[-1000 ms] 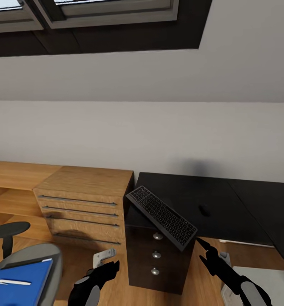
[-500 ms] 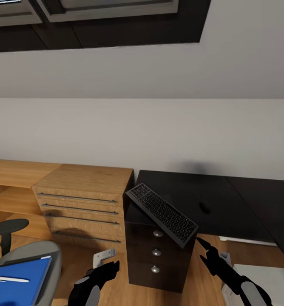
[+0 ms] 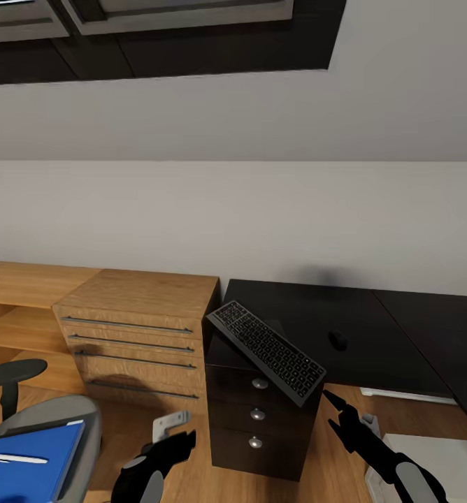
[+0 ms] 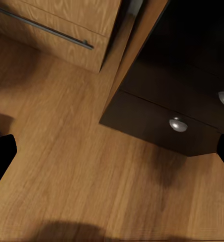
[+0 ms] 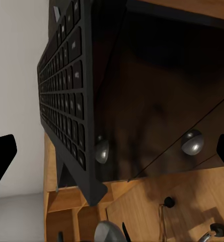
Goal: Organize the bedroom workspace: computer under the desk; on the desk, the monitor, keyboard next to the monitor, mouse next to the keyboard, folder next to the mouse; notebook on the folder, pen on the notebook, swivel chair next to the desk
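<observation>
The dark grey keyboard (image 3: 265,353) (image 5: 66,106) lies tilted, its upper end on the black cabinet desk (image 3: 254,447) and its lower end jutting past the front edge. My right gripper (image 3: 335,412) (image 5: 112,156) is open just below that lower corner, holding nothing. The small black mouse (image 3: 338,340) rests on the black top to the keyboard's right. At lower left the blue folder (image 3: 27,461) lies on the swivel chair (image 3: 87,419) seat, with the pale pen (image 3: 13,459) on it. My left gripper (image 3: 174,441) (image 4: 112,154) is open above the floor in front of the cabinet.
A light wooden drawer unit (image 3: 132,335) stands left of the cabinet, whose silver knobs (image 4: 178,123) face me. Another black top (image 3: 443,335) runs off to the right. A pale grey box (image 3: 429,454) sits on the wood floor (image 4: 91,166) at lower right.
The whole picture has shifted a little since one second ago, so the camera moved. Keyboard, mouse, folder and both grippers keep their places.
</observation>
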